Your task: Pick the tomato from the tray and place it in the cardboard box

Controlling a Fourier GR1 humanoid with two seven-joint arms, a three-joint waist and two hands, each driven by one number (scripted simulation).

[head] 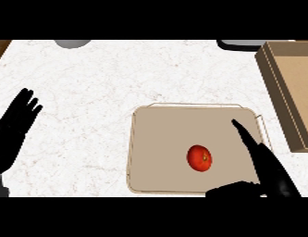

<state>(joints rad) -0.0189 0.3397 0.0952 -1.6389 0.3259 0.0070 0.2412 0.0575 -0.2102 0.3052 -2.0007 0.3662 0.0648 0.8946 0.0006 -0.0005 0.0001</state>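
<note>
Right hand [265,162] open, fingers straight, thumb apart, just right of tomato [199,158] on tray [157,139]; best to slide left, curl round the tomato, then lift.

The tomato [199,158] is small, round and bright red, and it lies on the floor of the beige tray [157,139], a little below and right of the tray's middle. The tray is a shallow square with rounded corners, flat on the white counter. The cardboard box [299,99] is brown and open-topped, lying just right of the tray at the right edge.
</note>
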